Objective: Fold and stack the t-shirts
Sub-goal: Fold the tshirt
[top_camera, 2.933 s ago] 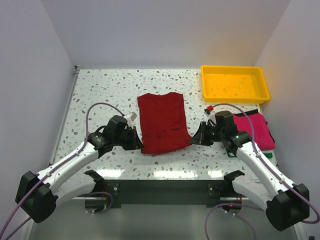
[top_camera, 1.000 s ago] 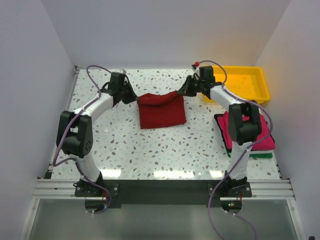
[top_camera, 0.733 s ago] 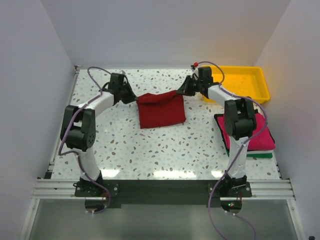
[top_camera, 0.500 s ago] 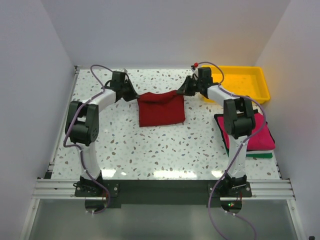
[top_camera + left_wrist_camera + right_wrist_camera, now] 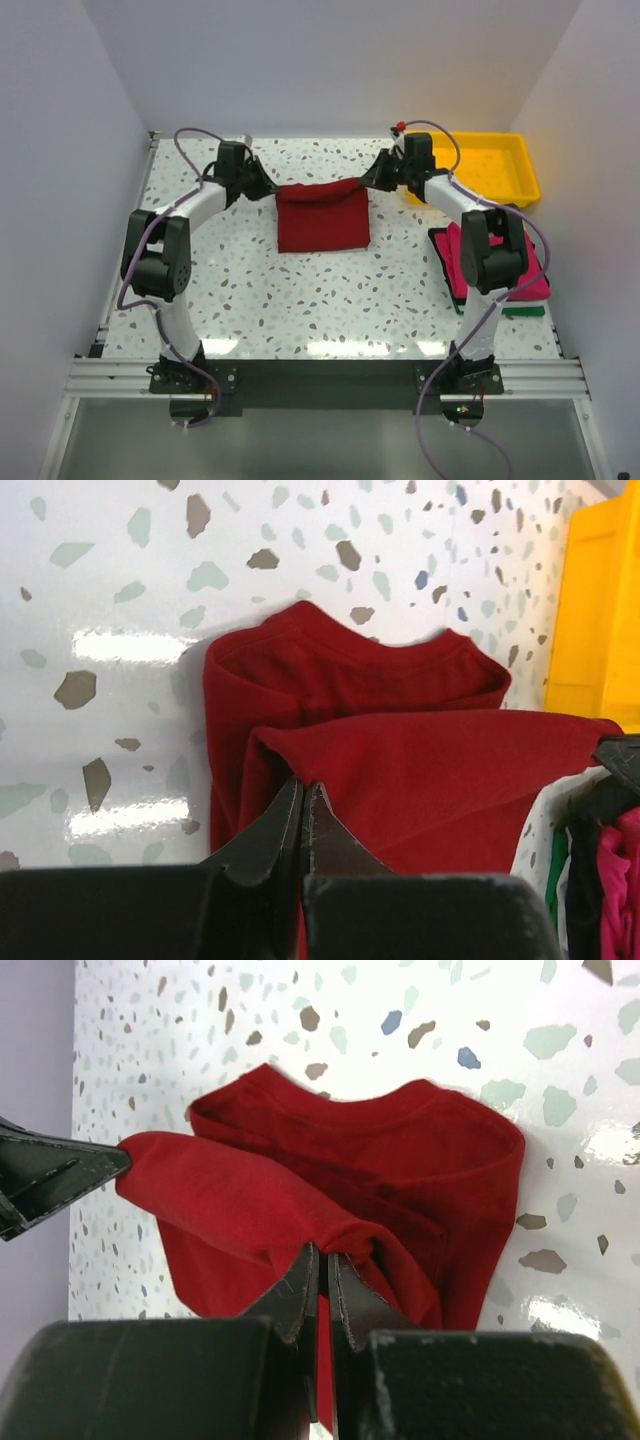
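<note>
Far centre: left gripper (image 5: 270,193), right gripper (image 5: 366,183) pinch far-edge corners, maroon t-shirt (image 5: 322,222).

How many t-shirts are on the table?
4: maroon shirt mid-table; pink shirt atop black shirt and green shirt, stacked at the right. Others may hide underneath.

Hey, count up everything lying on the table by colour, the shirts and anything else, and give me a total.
Dark red t-shirt: 1
Pink t-shirt: 1
Black t-shirt: 1
Green t-shirt: 1
Yellow tray: 1
Total: 5
</note>
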Action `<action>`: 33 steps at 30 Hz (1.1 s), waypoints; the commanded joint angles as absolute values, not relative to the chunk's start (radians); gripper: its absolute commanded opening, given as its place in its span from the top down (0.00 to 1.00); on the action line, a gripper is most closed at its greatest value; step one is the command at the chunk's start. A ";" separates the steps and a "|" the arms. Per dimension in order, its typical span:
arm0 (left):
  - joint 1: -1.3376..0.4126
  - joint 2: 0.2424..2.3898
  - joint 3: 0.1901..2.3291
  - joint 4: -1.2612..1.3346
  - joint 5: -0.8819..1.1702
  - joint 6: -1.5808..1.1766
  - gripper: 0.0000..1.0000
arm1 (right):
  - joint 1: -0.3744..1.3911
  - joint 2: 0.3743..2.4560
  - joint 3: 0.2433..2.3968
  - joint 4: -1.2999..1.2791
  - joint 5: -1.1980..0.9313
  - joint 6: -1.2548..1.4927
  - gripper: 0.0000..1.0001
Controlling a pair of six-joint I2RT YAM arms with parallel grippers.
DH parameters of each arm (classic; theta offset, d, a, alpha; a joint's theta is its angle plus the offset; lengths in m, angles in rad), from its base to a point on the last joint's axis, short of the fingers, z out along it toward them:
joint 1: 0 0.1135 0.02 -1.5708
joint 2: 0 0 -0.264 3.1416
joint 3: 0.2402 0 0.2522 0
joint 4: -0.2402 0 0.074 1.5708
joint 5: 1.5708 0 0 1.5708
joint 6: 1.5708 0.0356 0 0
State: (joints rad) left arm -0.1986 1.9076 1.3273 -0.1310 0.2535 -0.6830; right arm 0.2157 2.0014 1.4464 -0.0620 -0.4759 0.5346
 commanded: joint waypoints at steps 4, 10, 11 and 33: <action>-0.193 1.902 1.370 -0.063 0.290 -0.646 1.00 | 0.207 1.916 1.430 -0.055 -0.411 0.531 1.00; -0.192 1.993 1.443 -0.081 0.262 -0.655 1.00 | 0.201 2.032 1.512 -0.067 -0.405 0.543 1.00; -0.192 2.017 1.468 -0.081 0.258 -0.655 1.00 | 0.199 2.048 1.528 -0.069 -0.402 0.543 1.00; -0.210 1.763 1.324 -0.042 0.250 -0.635 0.00 | 0.212 1.925 1.485 -0.069 -0.575 0.468 0.01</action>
